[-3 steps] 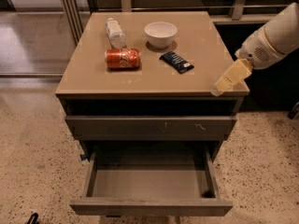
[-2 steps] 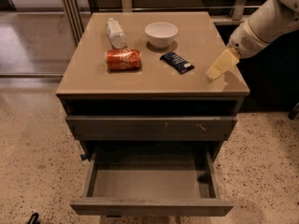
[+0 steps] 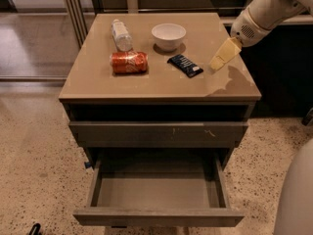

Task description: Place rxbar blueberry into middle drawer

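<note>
on the cabinet top, the rxbar blueberry [image 3: 185, 65] is lying just left of my gripper [image 3: 224, 54], long axis running diagonally; gripper is hovering empty-looking, i cannot tell its opening, and the middle drawer [image 3: 159, 215] is standing pulled out below

Gripper [image 3: 218, 61] over bench [image 3: 98, 82] right side. Red soda can [image 3: 129, 62] on its side, left-center. Clear bottle [image 3: 121, 35], probably plastic, lying behind the can. White bowl [image 3: 168, 35] upright, back center. Scratched drawer front [image 3: 157, 131] shut below the benchtop.
</note>
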Available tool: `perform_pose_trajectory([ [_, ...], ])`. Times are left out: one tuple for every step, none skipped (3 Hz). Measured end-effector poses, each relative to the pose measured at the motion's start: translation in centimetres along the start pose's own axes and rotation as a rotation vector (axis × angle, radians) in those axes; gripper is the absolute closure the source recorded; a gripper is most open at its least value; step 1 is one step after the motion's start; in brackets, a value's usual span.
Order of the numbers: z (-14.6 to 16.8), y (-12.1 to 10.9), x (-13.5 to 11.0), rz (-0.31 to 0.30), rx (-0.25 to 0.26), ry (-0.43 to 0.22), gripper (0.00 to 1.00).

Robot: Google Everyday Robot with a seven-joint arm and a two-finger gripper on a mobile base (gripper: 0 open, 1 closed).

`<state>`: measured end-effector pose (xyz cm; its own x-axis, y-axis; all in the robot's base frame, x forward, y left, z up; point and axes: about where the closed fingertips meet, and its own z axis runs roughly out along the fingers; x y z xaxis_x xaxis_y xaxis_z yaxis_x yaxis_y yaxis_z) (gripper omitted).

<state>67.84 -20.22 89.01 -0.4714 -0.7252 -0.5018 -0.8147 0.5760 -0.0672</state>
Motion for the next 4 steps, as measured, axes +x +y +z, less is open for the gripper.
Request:
perform_pose_trajectory([
  [0.8,0.0,1.5,0.054,-0.045,-0.034,0.0],
  [3.9,-0.2,0.8,0.098,-0.1,-0.083,0.0],
  [6.5,-0.3,-1.5,0.105,-0.126,-0.124,0.0],
  [8.2,-0.3,-3.7,0.095,-0.124,-0.154,0.0],
])
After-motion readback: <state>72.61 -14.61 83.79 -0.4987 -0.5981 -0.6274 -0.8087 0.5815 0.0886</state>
